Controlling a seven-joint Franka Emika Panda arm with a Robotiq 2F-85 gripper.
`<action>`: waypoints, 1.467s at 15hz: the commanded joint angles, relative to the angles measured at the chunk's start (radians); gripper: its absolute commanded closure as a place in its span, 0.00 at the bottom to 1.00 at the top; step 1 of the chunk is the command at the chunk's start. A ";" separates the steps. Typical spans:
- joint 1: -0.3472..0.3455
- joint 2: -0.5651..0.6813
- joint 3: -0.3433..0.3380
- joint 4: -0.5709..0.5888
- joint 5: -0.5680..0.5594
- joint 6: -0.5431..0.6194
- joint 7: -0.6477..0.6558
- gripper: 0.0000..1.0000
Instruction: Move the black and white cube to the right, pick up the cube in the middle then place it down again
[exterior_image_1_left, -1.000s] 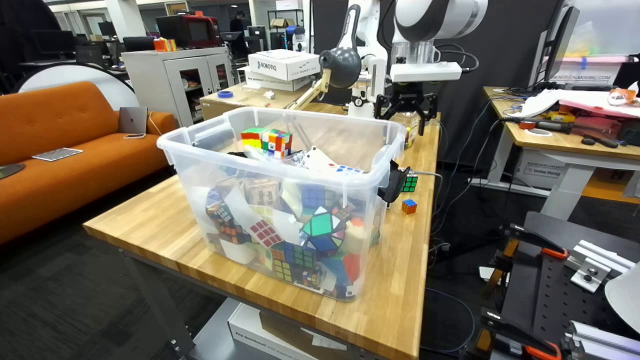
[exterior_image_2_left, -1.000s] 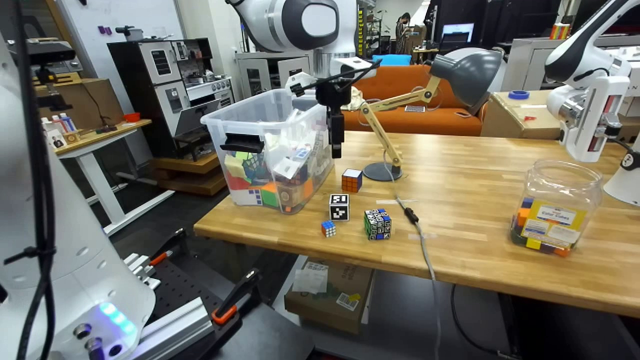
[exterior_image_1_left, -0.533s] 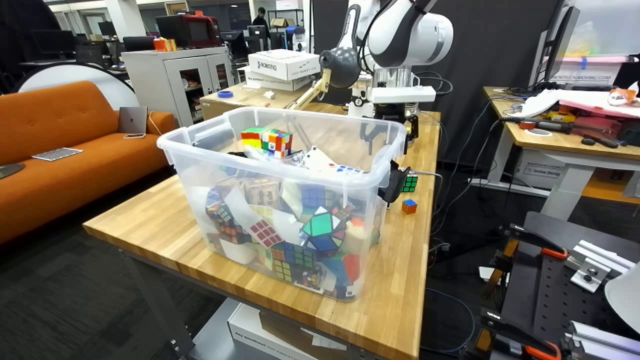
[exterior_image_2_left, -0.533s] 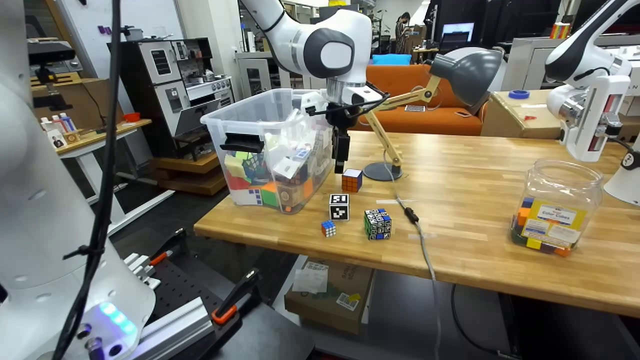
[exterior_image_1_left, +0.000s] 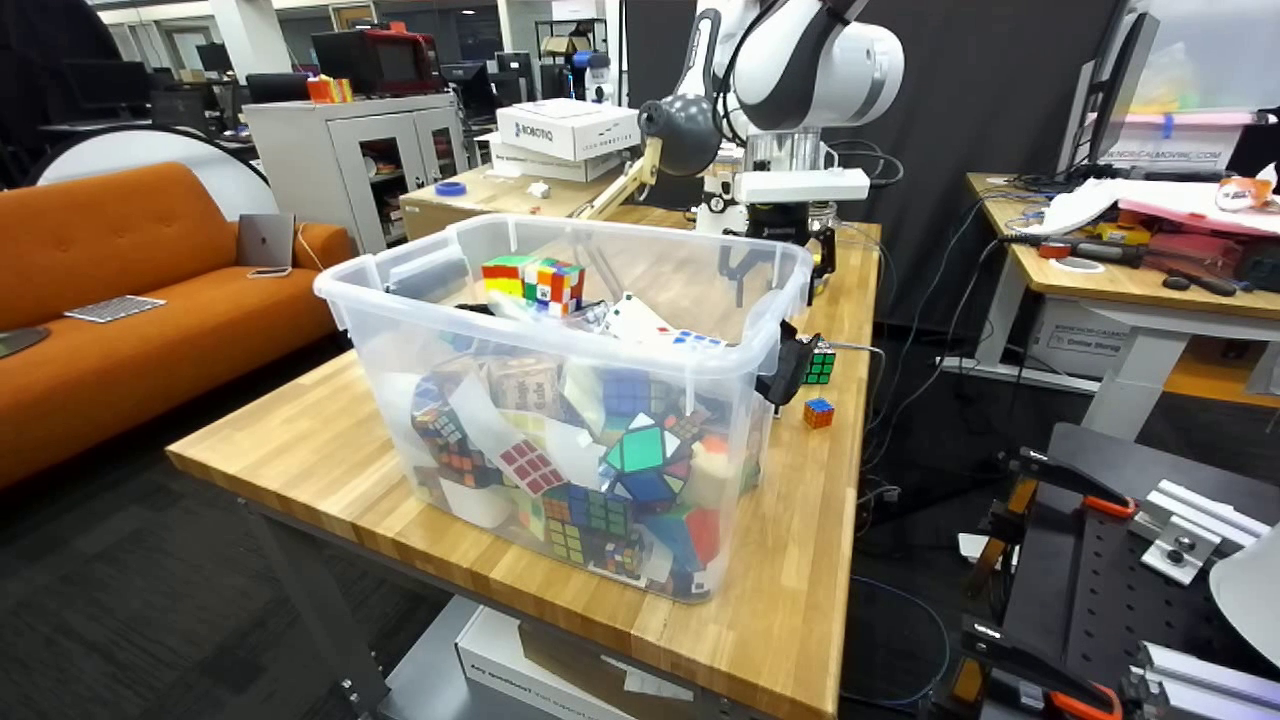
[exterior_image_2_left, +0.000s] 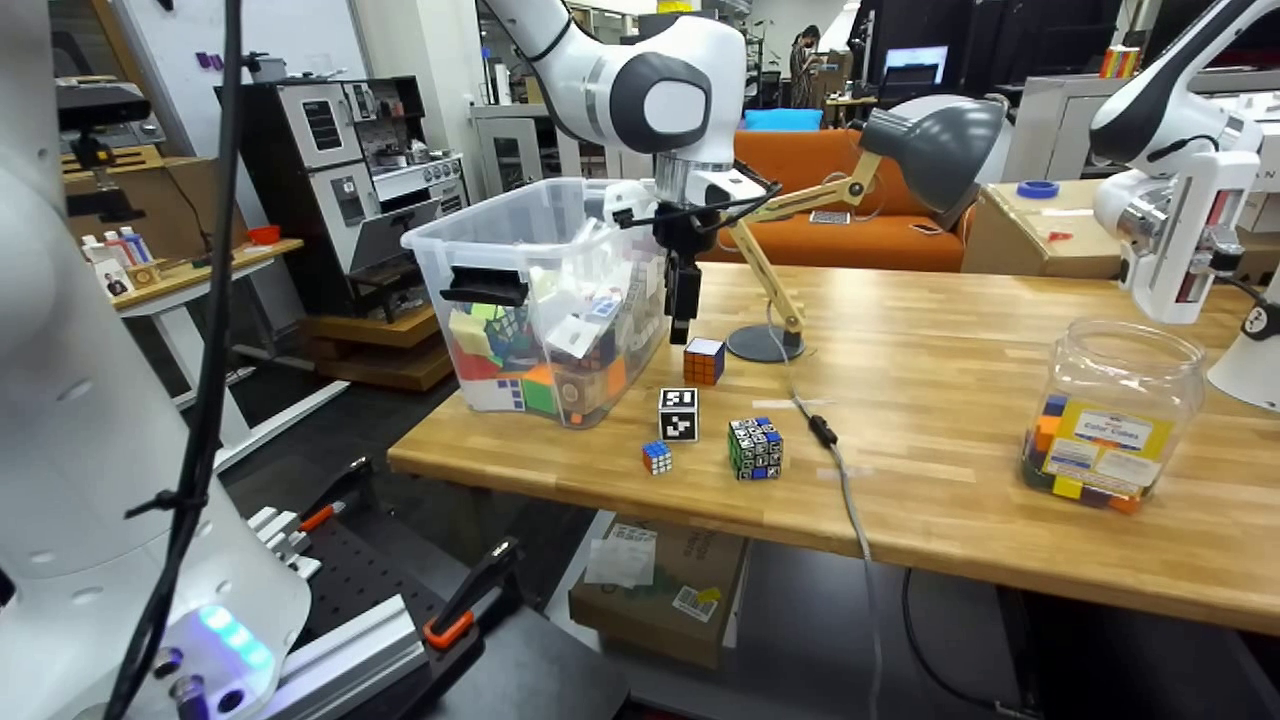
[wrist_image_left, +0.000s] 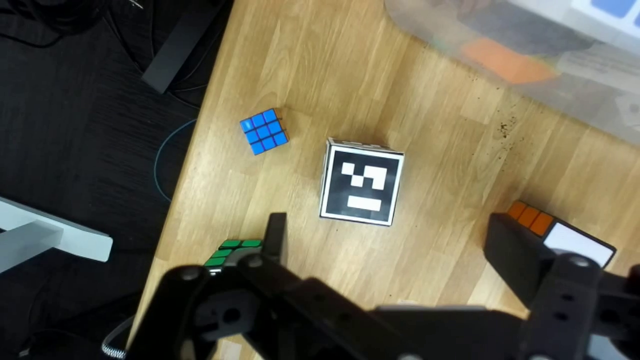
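The black and white cube (exterior_image_2_left: 678, 414) has marker patterns and sits on the table amid the other cubes. In the wrist view the black and white cube (wrist_image_left: 361, 182) lies just ahead of the fingertips; the bin hides it in an exterior view. My gripper (wrist_image_left: 387, 239) is open and empty above the table. In one exterior view the gripper (exterior_image_2_left: 681, 325) (exterior_image_1_left: 776, 285) hangs beside the bin, above and behind the orange and white cube (exterior_image_2_left: 704, 361). A patterned cube with a green side (exterior_image_2_left: 755, 448) and a small blue, red and white cube (exterior_image_2_left: 657, 457) sit nearer the table edge.
The clear bin (exterior_image_2_left: 540, 240) full of puzzles stands close beside the gripper and cubes. A desk lamp (exterior_image_2_left: 765, 342) stands behind the cubes. Its cord (exterior_image_2_left: 850, 490) runs over the table edge (exterior_image_2_left: 950, 555). A clear jar (exterior_image_2_left: 1110, 440) stands farther along the table.
Over the last second the arm has lowered the gripper and shifted it along the table to near the orange and white cube. In the last half second it barely moved. The cubes have not moved.
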 joint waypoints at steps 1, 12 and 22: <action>0.043 0.007 -0.043 0.006 -0.009 0.012 0.016 0.00; 0.058 0.197 -0.081 0.154 -0.022 0.046 -0.024 0.00; 0.052 0.366 -0.064 0.272 -0.002 -0.018 -0.112 0.00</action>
